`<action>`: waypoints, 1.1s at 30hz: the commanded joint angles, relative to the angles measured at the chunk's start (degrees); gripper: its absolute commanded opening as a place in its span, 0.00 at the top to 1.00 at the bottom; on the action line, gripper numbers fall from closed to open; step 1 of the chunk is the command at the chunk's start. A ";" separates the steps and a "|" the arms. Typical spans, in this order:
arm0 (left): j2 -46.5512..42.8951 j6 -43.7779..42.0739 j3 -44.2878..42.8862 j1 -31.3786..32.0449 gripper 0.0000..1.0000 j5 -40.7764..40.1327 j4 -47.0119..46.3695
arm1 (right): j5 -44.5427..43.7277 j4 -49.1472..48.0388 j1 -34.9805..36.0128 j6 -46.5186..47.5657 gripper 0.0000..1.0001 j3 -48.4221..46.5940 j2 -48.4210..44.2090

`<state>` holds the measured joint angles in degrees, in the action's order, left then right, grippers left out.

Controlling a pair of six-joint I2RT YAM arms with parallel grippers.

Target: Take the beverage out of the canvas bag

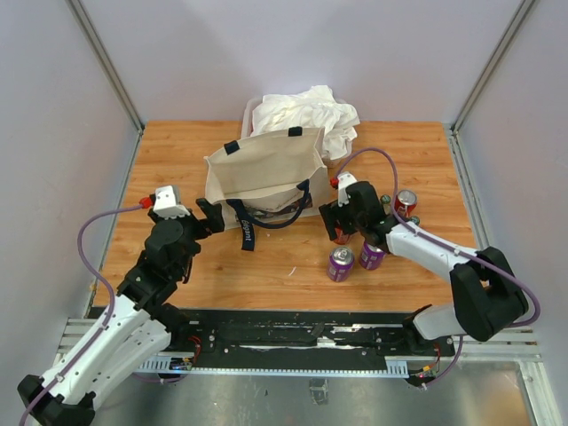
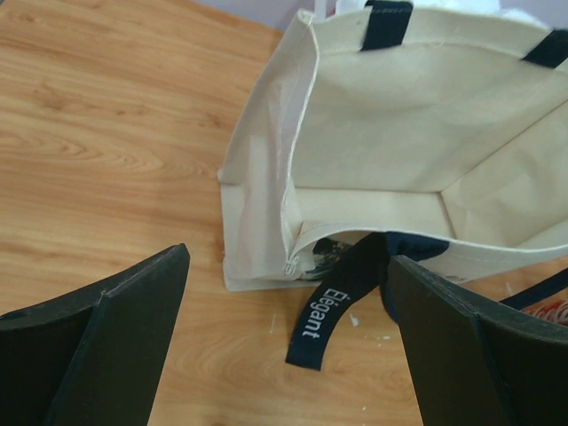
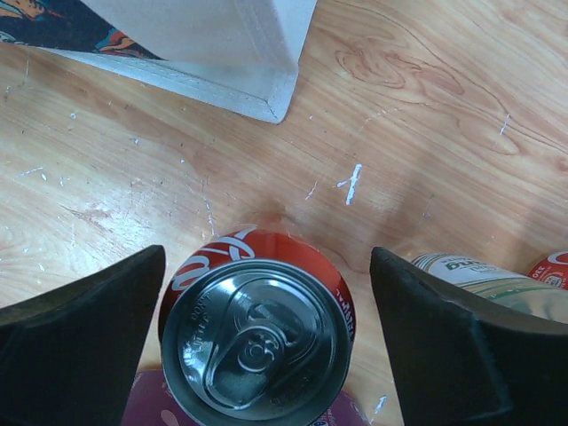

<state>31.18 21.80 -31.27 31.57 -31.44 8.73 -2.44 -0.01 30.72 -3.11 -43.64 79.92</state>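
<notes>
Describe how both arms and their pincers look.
The left arm and right arm have white shells and bulky black joints. A purple cable loops along each to a small white wrist box with a red plug. The left pincer and right pincer each have two broad, matte black fingers. No markings show.
</notes>
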 commanded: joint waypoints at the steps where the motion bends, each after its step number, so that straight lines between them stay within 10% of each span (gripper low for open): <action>1: 1.39 1.10 -2.43 -0.28 0.00 -1.08 3.48 | -2.35 -0.17 0.13 0.08 0.01 -1.16 -2.17; 17: 4.02 -0.07 -8.26 -0.24 0.00 -6.50 5.46 | -8.89 7.11 -1.69 1.88 0.02 -14.69 -16.66; 33: 7.40 -0.02 -11.82 -0.31 0.00 -16.32 6.77 | -11.29 28.42 -41.65 -24.11 0.02 -15.95 -24.87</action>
<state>38.98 21.67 -41.52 31.57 -43.09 15.81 -12.80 18.87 -5.13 -20.12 -60.38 56.38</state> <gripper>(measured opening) 0.994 0.984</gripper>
